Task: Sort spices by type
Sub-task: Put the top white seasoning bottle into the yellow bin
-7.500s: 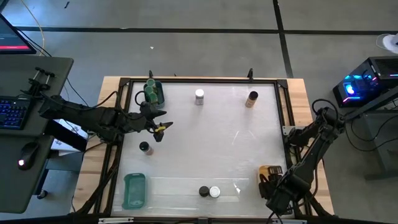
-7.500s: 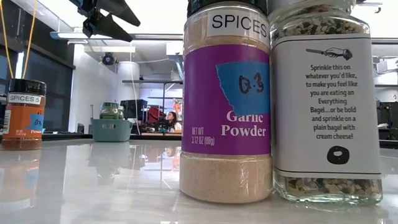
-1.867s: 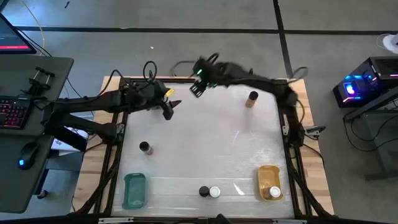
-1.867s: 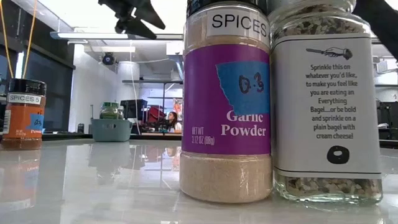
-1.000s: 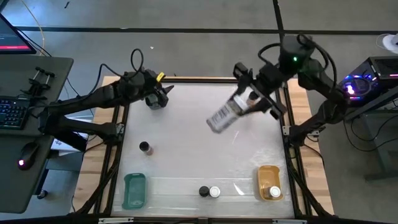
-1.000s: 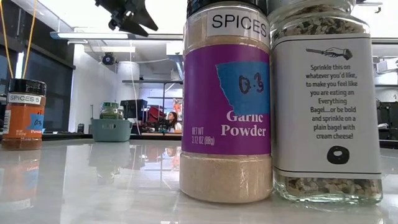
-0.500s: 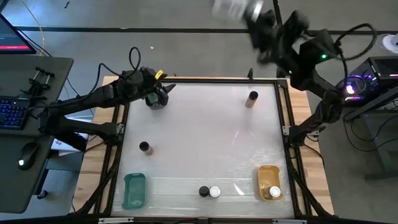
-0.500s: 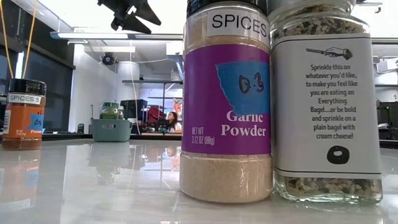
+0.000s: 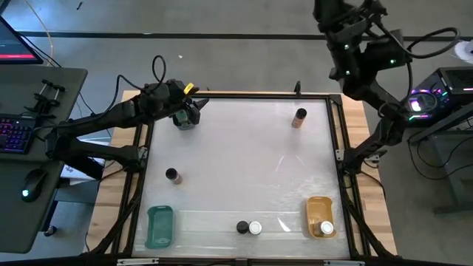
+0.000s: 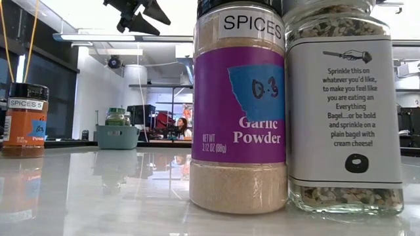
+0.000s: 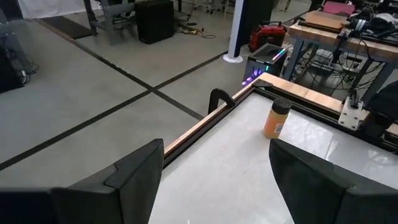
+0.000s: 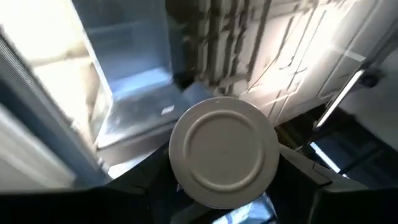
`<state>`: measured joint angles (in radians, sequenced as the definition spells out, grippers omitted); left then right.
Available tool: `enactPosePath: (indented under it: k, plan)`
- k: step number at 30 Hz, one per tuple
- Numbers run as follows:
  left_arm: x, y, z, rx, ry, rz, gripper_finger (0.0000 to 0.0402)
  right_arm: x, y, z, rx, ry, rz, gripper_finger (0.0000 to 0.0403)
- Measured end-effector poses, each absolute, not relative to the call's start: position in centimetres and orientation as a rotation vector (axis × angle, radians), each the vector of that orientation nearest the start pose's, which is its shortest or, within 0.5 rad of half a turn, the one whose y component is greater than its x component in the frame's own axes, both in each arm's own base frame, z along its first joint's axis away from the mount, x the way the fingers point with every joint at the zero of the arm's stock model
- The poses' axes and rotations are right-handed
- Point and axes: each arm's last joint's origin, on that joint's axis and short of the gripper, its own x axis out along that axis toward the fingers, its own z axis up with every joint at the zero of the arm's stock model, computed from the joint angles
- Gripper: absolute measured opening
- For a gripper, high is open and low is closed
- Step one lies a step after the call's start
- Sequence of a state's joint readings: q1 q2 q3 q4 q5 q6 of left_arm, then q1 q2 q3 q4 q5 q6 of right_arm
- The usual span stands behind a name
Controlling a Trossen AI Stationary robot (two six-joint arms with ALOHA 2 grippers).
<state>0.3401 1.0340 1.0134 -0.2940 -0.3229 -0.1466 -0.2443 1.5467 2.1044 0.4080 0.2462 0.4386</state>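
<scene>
My right gripper (image 12: 224, 177) is raised high beyond the table's far right corner (image 9: 347, 29), pointing up, shut on a white-lidded spice jar (image 12: 224, 155). My left gripper (image 11: 214, 180) hangs open and empty over the far left teal tray (image 10: 118, 136), which holds green-lidded jars. An orange jar (image 9: 298, 117) stands at the far right and a black-lidded jar (image 9: 172, 176) at the left. A black-lidded jar (image 9: 242, 227) and a white-lidded jar (image 9: 256, 227) stand side by side at the near edge. Another white-lidded jar (image 9: 326, 228) sits in the orange tray (image 9: 316, 207). My right gripper pinches the jar by its body just behind the white lid (image 12: 186, 186), one finger (image 12: 155, 186) on each side. The jar lies along the fingers with its lid end facing back toward the wrist. It is lifted clear, high above the table, slanting upward.
An empty teal tray (image 9: 160, 226) lies at the near left. In the low view the garlic powder jar (image 10: 239, 105) and the bagel seasoning jar (image 10: 344, 105) stand close to the camera. The table's black frame rail (image 9: 244, 94) rims the far edge.
My right gripper has swung up from over the table's near right part to beyond the far edge. It has tipped from slanting down to pointing upward, carrying the white-lidded jar out of the high view. My left gripper has risen and moved over the far left tray.
</scene>
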Motion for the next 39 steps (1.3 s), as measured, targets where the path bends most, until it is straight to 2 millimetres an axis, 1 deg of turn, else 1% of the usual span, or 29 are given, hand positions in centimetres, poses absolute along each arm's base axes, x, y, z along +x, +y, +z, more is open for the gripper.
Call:
enactPosePath:
  k: [4, 7, 10, 14, 16, 17, 21, 24, 25, 27, 29, 32, 34, 36, 38, 39]
  plan:
    - [20.6, 8.3, 35.5, -0.138, 0.279, 0.679, 0.0278, 24.1, -6.3, 62.3, 0.322, -0.931, -0.138, 0.0195]
    - [20.5, 8.2, 35.3, -0.116, 0.311, 0.677, 0.0278, 24.8, -6.0, 61.4, 0.232, -0.719, -0.035, 0.0195]
    - [20.4, 8.2, 35.1, -0.075, 0.349, 0.671, 0.0278, 25.6, -5.7, 59.5, 0.218, -0.439, 0.05, 0.0195]
    - [20.4, 8.2, 34.9, -0.013, 0.394, 0.659, 0.0278, 26.8, -4.8, 55.8, 0.348, -0.043, 0.071, 0.0195]
    - [20.3, 8.2, 34.8, 0.029, 0.415, 0.65, 0.0278, 27.1, -4.1, 53.6, 0.43, 0.178, 0.034, 0.0195]
    - [20.3, 8.2, 34.8, 0.051, 0.422, 0.645, 0.0278, 27.0, -3.7, 52.4, 0.48, 0.289, -0.012, 0.0195]
    - [20.3, 8.2, 34.8, 0.106, 0.444, 0.632, 0.0278, 26.2, -1.6, 48.0, 0.668, 0.741, -0.255, 0.0195]
    - [20.3, 8.2, 34.8, 0.112, 0.446, 0.617, 0.0278, 25.3, 0.3, 45.7, 0.75, 1.012, -0.41, 0.0195]
    - [20.4, 8.2, 34.8, 0.11, 0.443, 0.606, 0.0278, 25.6, 1.0, 45.2, 0.772, 1.046, -0.421, 0.0195]
    - [20.4, 8.1, 34.8, 0.106, 0.44, 0.585, 0.0278, 26.3, 2.5, 44.3, 0.806, 1.039, -0.382, 0.0195]
    - [20.5, 8.1, 34.8, 0.1, 0.441, 0.572, 0.0278, 26.6, 3.6, 42.7, 0.867, 1.078, -0.465, 0.0195]
    - [20.5, 8.1, 34.6, 0.079, 0.447, 0.572, 0.0278, 26.1, 5.1, 39.0, 0.917, 1.243, -0.674, 0.0195]
    - [20.5, 8.1, 34.7, 0.064, 0.438, 0.576, 0.0278, 26.0, 6.3, 36.6, 0.93, 1.303, -0.731, 0.0195]
    - [20.6, 8.1, 34.6, 0.049, 0.434, 0.579, 0.0278, 25.3, 7.4, 34.7, 0.955, 1.387, -0.772, 0.0195]
    - [20.6, 8.1, 34.6, 0.037, 0.435, 0.582, 0.0278, 24.0, 8.2, 33.7, 0.959, 1.44, -0.81, 0.0195]
    - [20.6, 8.1, 34.6, 0.037, 0.434, 0.583, 0.0278, 23.3, 8.8, 33.5, 0.973, 1.429, -0.841, 0.0195]
